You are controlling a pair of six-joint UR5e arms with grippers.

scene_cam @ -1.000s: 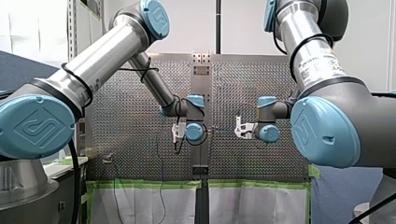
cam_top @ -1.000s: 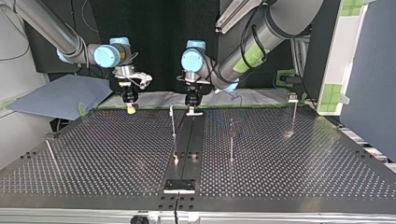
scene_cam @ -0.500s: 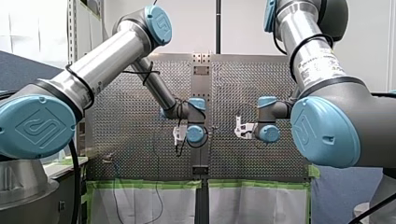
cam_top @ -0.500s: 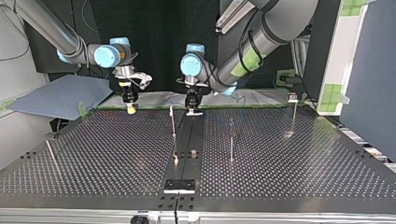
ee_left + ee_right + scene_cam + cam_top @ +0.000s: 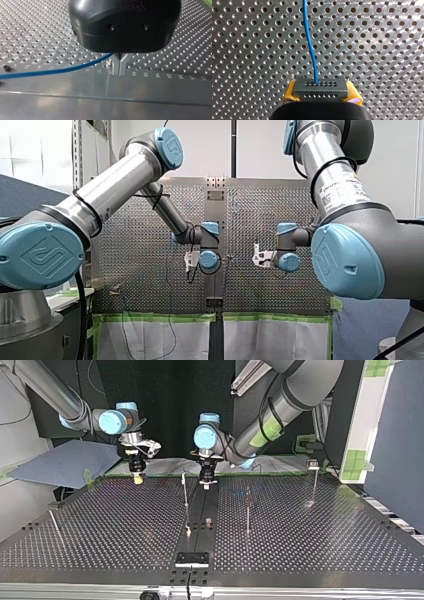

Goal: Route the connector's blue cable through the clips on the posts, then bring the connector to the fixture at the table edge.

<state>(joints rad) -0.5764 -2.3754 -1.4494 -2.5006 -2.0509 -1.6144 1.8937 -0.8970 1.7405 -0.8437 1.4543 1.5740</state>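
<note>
**Connector clamped, cable pinched low for routing**

The connector (image 5: 321, 86) sits clamped between my right gripper's (image 5: 321, 93) yellow pads (image 5: 290, 91), so the cable (image 5: 310, 42) leaves it straight over the table (image 5: 310, 535) and that end is fixed. My left gripper's (image 5: 119, 66) metal fingers are closed to a V on the cable just above the table, probably to steer the slack toward the posts (image 5: 185, 491). In the top view no cable shows in any clip. The fixture (image 5: 191, 558) lies well apart, at the table's edge.
</note>
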